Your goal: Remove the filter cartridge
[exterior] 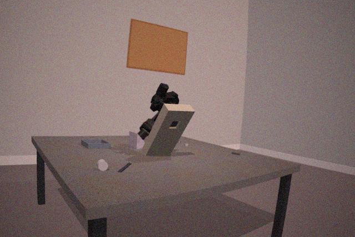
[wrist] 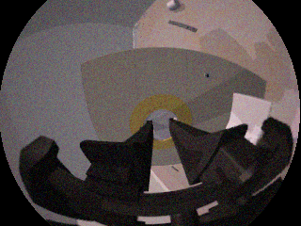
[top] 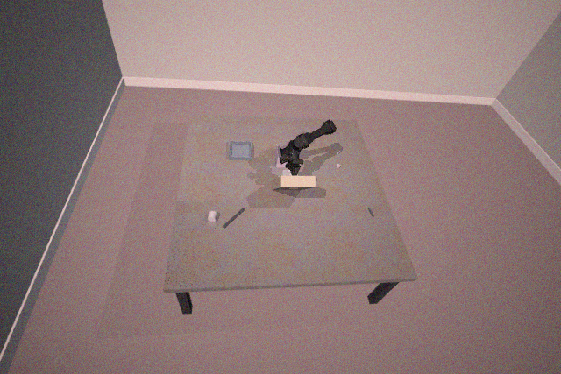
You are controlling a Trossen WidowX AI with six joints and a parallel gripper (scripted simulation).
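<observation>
The service panel (top: pixel 297 181) (exterior: pixel 169 134) (wrist: pixel 122 85) is an olive slab with a cream top edge, standing tilted on the table and leaning away from the arm. In the wrist view, a yellow ring (wrist: pixel 141 110) on its face surrounds the round grey filter cartridge (wrist: pixel 162 133), which sits in the panel. My gripper (wrist: pixel 160 122) (top: pixel 294 169) is pressed against the panel face and shut on the cartridge, with both fingertips at its face. In the exterior view the panel hides the gripper; only the arm (exterior: pixel 163 96) shows behind it. The blue-grey tray (top: pixel 229 150) (exterior: pixel 89 145) lies to the left, empty.
A pale lilac block (top: pixel 276 161) (exterior: pixel 135 140) sits by the arm's base. A small white cylinder (top: pixel 212 215) (exterior: pixel 102 164) (wrist: pixel 172 5) and a dark strip (top: pixel 233 217) (exterior: pixel 124 167) (wrist: pixel 182 25) lie front left. A short dark strip (top: pixel 370 212) (exterior: pixel 235 153) lies at the right.
</observation>
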